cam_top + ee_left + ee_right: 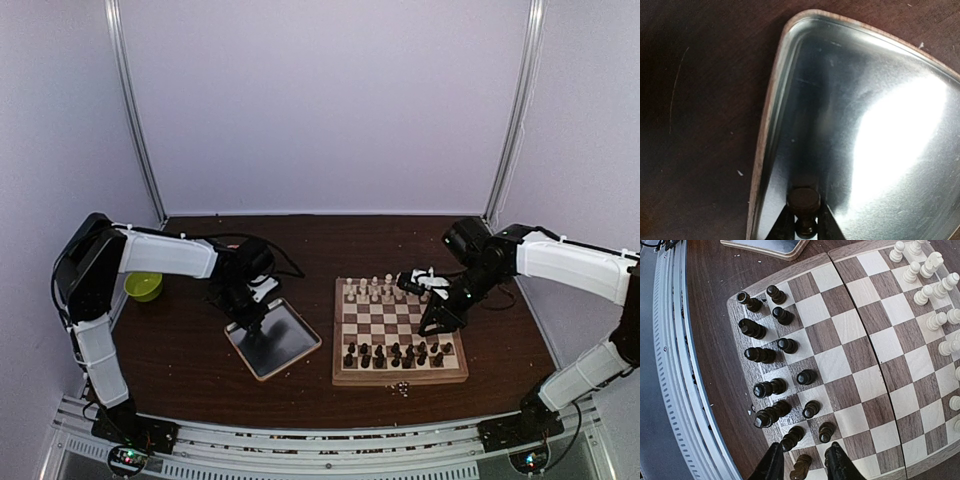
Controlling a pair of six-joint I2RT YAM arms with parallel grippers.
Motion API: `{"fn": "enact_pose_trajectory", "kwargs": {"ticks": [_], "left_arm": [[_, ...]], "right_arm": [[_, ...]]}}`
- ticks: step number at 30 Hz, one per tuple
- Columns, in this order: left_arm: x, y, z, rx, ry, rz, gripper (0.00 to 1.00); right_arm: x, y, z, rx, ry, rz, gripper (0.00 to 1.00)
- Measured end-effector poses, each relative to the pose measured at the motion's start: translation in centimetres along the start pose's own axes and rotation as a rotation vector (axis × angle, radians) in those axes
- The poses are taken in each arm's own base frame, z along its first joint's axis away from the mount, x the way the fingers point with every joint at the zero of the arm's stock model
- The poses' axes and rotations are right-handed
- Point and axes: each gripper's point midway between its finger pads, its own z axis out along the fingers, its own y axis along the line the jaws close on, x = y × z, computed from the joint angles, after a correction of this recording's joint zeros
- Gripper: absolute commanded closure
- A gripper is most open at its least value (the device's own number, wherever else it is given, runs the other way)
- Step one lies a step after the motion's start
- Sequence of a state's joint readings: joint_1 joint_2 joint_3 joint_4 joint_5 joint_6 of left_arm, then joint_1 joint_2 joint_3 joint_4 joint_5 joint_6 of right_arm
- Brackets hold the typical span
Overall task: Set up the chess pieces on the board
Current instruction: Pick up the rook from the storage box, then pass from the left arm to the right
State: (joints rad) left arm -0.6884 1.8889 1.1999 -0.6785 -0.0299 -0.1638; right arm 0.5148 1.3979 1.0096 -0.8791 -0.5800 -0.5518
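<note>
Left tool (805,226): pinching a small dark chess piece (805,200) over the square silver metal tray (880,125); the grip looks thin, so it may slip.
Right tool (805,465): part open and empty, hovering above the checked wooden board (865,355); it could topple neighbouring pieces (790,437).

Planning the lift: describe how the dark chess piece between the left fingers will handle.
Small and rounded, the dark piece likely slips or twists between the fingers. Probably light, being so tiny. On the shiny tray it may slide if nudged.
</note>
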Motion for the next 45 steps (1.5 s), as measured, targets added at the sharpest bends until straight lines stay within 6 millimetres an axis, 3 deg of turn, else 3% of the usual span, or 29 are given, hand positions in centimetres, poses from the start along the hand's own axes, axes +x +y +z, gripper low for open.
{"fn": "enact_pose_trajectory", "kwargs": {"ticks": [11, 17, 22, 28, 32, 38, 45], "left_arm": [[0.2, -0.4, -0.4, 0.023, -0.001, 0.01, 0.9], [0.0, -1.8, -1.3, 0.106, 0.004, 0.059, 0.9], [-2.9, -3.6, -3.9, 0.214, -0.084, 0.103, 0.9], [-5.6, -6.5, -7.2, 0.382, -0.183, 0.165, 0.9], [-6.5, -8.2, -9.3, 0.493, -0.218, 0.205, 0.89], [-7.3, -9.9, -11.5, 0.605, -0.254, 0.25, 0.89], [-6.5, -11.0, -11.1, 0.686, -0.213, 0.255, 0.89]], "right_arm": [[-0.1, 0.2, -0.1, -0.016, 0.005, -0.007, 0.68], [-3.0, 0.6, -1.8, 0.005, -0.041, -0.127, 0.67], [-6.8, 1.8, -2.1, 0.068, -0.062, -0.312, 0.66], [-12.6, 2.7, 0.7, 0.109, -0.08, -0.489, 0.63], [-15.4, 3.7, 3.3, 0.143, -0.082, -0.604, 0.6], [-18.1, 4.0, 6.8, 0.227, -0.057, -0.747, 0.57], [-19.9, 2.5, 8.6, 0.329, -0.049, -0.79, 0.56]]}}
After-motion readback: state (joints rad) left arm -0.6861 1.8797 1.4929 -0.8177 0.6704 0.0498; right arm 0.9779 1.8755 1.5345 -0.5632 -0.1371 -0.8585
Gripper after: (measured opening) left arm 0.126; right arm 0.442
